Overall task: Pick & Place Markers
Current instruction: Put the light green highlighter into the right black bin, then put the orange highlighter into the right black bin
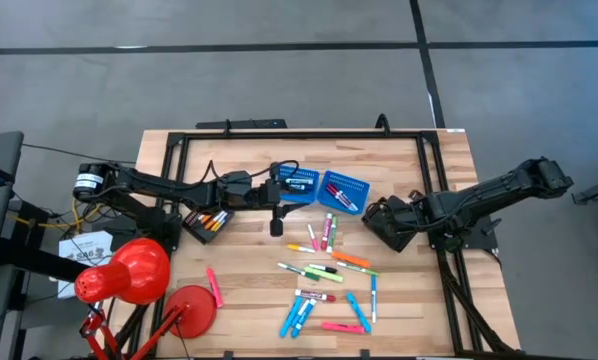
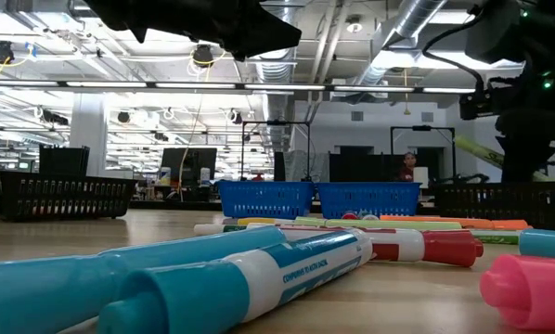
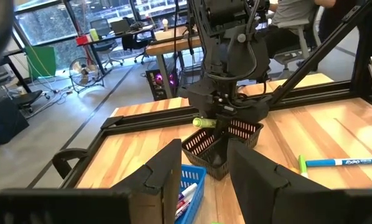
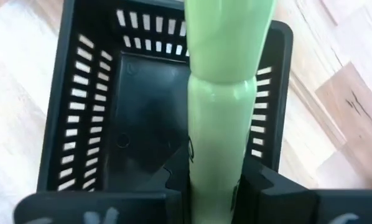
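Several markers (image 1: 329, 270) in pink, blue, green and orange lie flat and scattered on the wooden table. A light green marker (image 4: 220, 93) is in my right gripper (image 4: 214, 186), which hangs over a black perforated basket (image 4: 142, 106) at the table's right (image 1: 389, 228). The left wrist view shows that marker's end (image 3: 204, 122) sticking out of my right gripper (image 3: 216, 115) above the basket (image 3: 220, 143). My left gripper (image 3: 201, 180) stands open and level above the nearer blue basket (image 3: 189, 186), with nothing between its fingers. My right gripper pinches the green marker's narrower length (image 4: 214, 168) between its two fingers, away from the wider capped end. The fingers come steeply from above and lie across the marker. The marker is lifted clear over the basket's open top.
Two blue baskets (image 1: 299, 186) (image 1: 341, 190) with markers stand at the table's far middle. A black tray (image 1: 207, 222) with markers sits at the left. A red lamp (image 1: 129, 272) stands at the near left corner. A black frame rail (image 1: 299, 133) runs around the table.
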Available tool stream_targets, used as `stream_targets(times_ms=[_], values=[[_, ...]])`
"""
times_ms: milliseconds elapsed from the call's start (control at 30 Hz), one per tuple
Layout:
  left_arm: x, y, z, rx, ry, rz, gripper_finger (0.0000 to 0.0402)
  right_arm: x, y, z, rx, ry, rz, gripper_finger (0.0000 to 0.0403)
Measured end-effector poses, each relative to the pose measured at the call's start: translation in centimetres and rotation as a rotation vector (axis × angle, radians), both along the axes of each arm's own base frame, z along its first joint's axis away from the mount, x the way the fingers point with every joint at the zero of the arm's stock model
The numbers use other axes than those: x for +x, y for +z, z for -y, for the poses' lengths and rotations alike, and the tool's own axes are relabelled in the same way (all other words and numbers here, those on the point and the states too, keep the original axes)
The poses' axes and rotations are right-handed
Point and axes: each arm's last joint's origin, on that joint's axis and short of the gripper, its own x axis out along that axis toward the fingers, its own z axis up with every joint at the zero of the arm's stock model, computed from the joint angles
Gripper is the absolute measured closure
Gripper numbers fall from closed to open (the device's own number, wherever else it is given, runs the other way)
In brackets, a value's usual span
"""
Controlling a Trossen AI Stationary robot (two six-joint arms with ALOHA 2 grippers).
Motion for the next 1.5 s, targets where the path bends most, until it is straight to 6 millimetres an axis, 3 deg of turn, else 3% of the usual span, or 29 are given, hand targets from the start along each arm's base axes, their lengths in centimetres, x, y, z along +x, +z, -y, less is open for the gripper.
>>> stream_targets(times_ms=[267,500,733,900,1133,1267,1500], values=[[0.0,0.1,-0.4,0.010,0.012,0.007,0.0275,1.3,0.3,-0.3,0.026,0.000,0.140,0.0342],[0.0,0.1,-0.7,0.004,0.022,0.007,0.0275,1.3,0.3,-0.3,0.039,-0.041,0.150,0.0342],[0.0,0.1,-0.7,0.003,0.022,0.008,0.0275,1.3,0.0,-0.3,0.045,-0.084,0.126,0.0342],[0.0,0.1,-0.7,0.003,0.022,0.008,0.0275,1.3,-0.5,-0.6,0.048,0.093,0.035,0.0342],[0.0,0.2,-0.7,0.003,0.022,0.015,0.0275,0.5,-0.7,-0.9,0.166,0.120,-0.063,0.0340],[0.0,0.2,-0.7,0.002,0.022,0.016,0.0275,0.5,-0.7,-0.9,0.206,0.076,-0.060,0.0316],[0.0,0.2,-0.7,0.002,0.022,0.023,0.0275,0.6,-0.7,-0.9,0.189,0.071,-0.052,0.0235]])
